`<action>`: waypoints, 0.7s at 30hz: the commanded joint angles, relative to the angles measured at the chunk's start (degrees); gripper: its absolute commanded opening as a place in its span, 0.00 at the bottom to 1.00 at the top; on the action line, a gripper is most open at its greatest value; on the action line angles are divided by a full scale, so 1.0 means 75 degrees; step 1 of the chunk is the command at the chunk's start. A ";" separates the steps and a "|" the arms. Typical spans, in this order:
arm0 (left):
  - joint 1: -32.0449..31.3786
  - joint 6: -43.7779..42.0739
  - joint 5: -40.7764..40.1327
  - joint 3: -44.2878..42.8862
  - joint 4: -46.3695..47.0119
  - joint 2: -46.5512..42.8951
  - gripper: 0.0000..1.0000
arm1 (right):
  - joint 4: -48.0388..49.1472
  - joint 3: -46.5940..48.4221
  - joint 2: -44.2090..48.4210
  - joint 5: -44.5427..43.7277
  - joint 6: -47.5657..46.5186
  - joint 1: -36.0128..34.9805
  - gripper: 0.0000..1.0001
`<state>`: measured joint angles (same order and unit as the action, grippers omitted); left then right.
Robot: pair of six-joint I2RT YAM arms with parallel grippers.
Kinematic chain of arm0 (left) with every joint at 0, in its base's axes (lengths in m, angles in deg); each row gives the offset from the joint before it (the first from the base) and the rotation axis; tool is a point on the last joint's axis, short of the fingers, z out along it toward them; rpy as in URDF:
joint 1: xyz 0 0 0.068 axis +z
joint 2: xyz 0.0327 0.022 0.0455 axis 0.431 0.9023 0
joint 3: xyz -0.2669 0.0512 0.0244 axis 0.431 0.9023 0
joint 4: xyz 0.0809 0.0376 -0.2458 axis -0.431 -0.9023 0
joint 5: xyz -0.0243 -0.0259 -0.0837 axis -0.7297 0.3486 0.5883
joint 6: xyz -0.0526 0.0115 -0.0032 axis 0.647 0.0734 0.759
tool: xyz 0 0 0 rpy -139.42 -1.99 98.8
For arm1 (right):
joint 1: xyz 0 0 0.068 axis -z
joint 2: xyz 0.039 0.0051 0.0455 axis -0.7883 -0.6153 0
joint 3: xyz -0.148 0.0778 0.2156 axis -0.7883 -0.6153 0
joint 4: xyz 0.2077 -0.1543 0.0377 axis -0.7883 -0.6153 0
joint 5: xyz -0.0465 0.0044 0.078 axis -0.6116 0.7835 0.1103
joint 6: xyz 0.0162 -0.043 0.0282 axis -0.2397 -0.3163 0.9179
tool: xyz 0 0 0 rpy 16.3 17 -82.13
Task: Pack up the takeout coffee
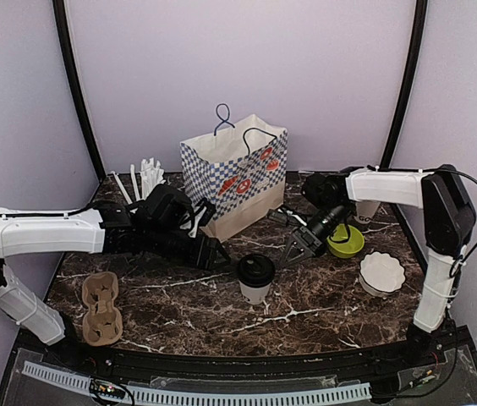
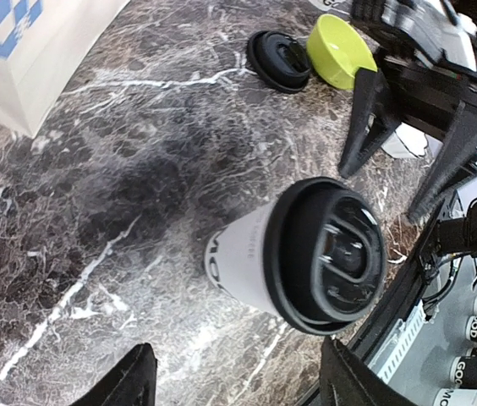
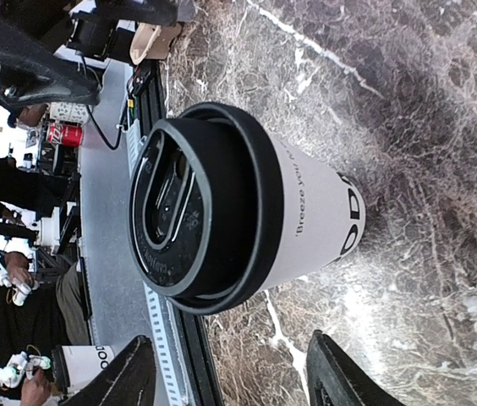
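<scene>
One takeout coffee cup (image 1: 255, 277), white with a black lid, stands upright on the marble table (image 1: 323, 313) in front of the bag. It also shows in the left wrist view (image 2: 298, 254) and the right wrist view (image 3: 238, 211). My left gripper (image 1: 215, 252) hovers just left of the cup, jaws open and empty (image 2: 238, 385). My right gripper (image 1: 296, 247) sits just right of it, also open and empty (image 3: 230, 376). The cup lies ahead of both pairs of fingertips, not between them. A second white cup (image 1: 365, 213) stands behind the right arm, its top hidden.
A blue-checked paper bag (image 1: 234, 182) stands open at the back centre. A lime-green bowl (image 1: 346, 242) and a loose black lid (image 2: 279, 59) lie to the right, with a white fluted bowl (image 1: 382, 272) nearer. A cardboard cup carrier (image 1: 101, 307) lies front left; a cup of white straws (image 1: 150, 176) stands back left.
</scene>
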<state>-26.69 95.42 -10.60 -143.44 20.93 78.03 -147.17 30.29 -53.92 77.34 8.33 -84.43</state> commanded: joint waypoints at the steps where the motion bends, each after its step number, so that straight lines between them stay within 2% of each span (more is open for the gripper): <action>1: 0.0305 0.0046 0.0488 0.0378 0.0961 -0.0143 0.67 | -0.0079 -0.0074 0.0084 -0.0087 -0.0030 -0.0293 0.62; 8: 0.0350 -0.0272 0.0872 0.0222 0.1279 0.0391 0.67 | 0.0010 0.0221 -0.0154 -0.0450 0.0153 -0.0379 0.52; 17: 0.0348 -0.0337 0.0652 0.0537 0.1179 0.0031 0.68 | -0.0036 0.1033 -0.0931 -0.0545 0.0244 -0.0357 0.35; 21: 0.0349 -0.0286 0.0599 0.0648 0.1103 -0.0123 0.68 | 0.0174 0.1442 -0.1152 -0.0847 0.0641 -0.0118 0.32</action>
<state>-24.12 93.83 -5.75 -139.98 29.41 80.26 -147.58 38.03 -60.48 74.91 10.54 -86.70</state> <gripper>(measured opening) 0.677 0.330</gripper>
